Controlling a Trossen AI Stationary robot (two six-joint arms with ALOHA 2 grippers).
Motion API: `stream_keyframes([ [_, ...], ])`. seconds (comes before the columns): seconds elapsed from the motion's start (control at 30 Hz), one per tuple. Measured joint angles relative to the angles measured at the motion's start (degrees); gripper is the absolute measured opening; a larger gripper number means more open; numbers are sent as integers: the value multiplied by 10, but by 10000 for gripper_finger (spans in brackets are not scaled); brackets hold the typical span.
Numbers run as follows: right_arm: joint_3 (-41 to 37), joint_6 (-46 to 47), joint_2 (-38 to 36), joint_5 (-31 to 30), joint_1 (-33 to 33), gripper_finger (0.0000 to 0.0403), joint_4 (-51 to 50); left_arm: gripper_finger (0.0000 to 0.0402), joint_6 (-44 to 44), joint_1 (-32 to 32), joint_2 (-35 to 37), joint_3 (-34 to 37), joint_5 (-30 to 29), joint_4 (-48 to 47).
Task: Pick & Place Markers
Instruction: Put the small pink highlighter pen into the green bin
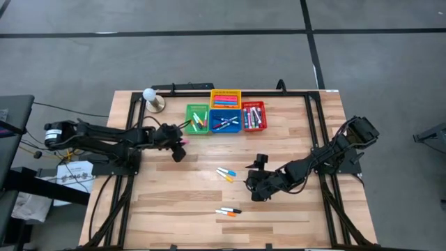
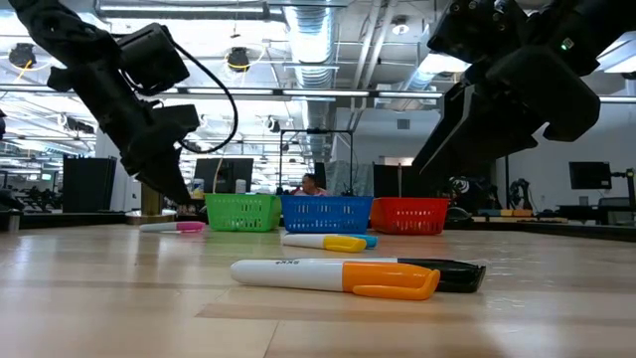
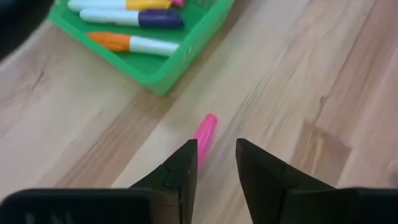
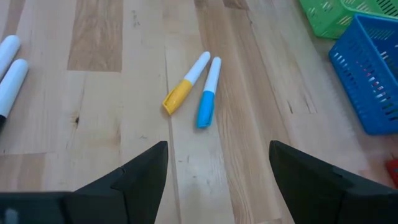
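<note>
1 pink marker (image 3: 204, 137) lies below the left hand's (image 3: 215, 163) parted fingers, ungripped; right hand (image 4: 217, 163) open.

small dark print on the nearest orange-capped marker (image 2: 338, 275) barrel, too blurred to read, perhaps a brand, nothing else legible

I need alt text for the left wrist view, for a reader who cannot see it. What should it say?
The left gripper, its two dark fingers slightly apart, hangs over a pink marker lying on the wooden table. Beyond it stands the corner of a green basket holding several markers.
</note>
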State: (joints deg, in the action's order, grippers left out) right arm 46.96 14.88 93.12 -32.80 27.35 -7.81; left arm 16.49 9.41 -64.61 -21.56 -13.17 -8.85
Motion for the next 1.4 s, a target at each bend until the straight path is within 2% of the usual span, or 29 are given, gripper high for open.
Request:
stream_keyframes([
  [0.17, 0, -1, 0, 0, 0, 270, -1, 101, -30, 0, -22, 0, 1, -16],
  [0.57, 0, 0, 0, 0, 0, 270, -1, 96, -31, -1, -122, -5, -13, -5],
  [0.73, 0, 0, 0, 0, 0, 270, -1, 95, -27, 0, -113, -2, -6, -6],
  [0.93, 0, 1, 0, 0, 0, 270, -1, 95, -37, -23, -51, 2, 21, -36],
  [1.0, 0, 1, 0, 0, 0, 270, -1, 95, -10, -24, -22, 1, 9, -30],
  [1.13, 0, 1, 0, 0, 0, 270, 0, 95, 112, -16, 21, 1, -87, -28],
  [1.2, 0, 1, 0, 0, 0, 270, 1, 95, 178, -6, 33, 1, -115, -26],
  [1.4, 0, 1, 0, 0, 0, 270, 1, 95, 310, 34, 27, 1, -125, -23],
])
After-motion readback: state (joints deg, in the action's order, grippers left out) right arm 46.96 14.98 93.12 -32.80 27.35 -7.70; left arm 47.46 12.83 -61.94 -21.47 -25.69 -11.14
